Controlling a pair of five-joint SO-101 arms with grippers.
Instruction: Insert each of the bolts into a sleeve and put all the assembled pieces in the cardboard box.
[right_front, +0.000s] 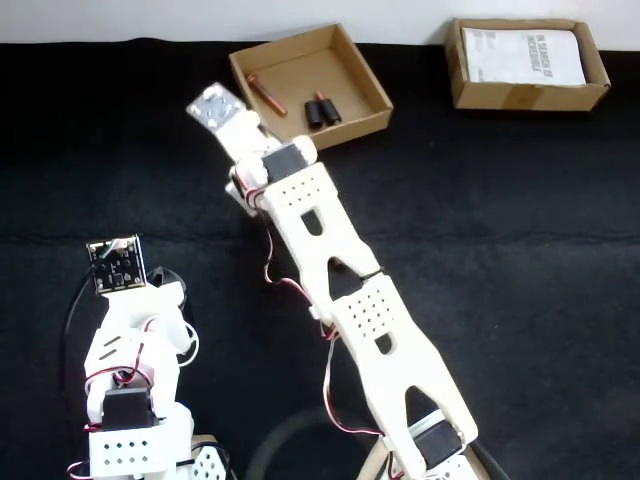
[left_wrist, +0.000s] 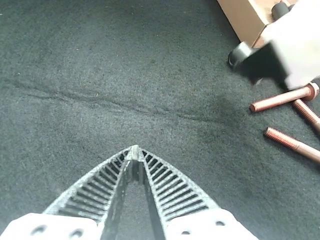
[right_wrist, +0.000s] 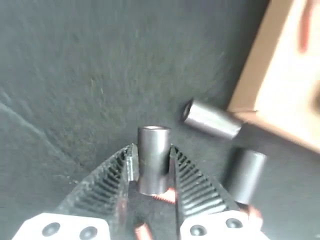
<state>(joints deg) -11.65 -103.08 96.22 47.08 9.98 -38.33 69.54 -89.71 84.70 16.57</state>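
White leaflet (right_front: 528, 55), legible; pincer (right_wrist: 151, 148) round sleeve (right_wrist: 153, 162)

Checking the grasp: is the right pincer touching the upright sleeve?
Touching. The right wrist view shows the right pincer clamped against both sides of the sleeve.

The left arm (right_front: 130, 400) and right arm (right_front: 340, 270) are showing white perforated shells, black servo blocks (right_front: 287, 160) and red-and-white cables (right_front: 268, 262). The left end effector (left_wrist: 134, 150) is showing ribbed grey fingers (left_wrist: 170, 187).
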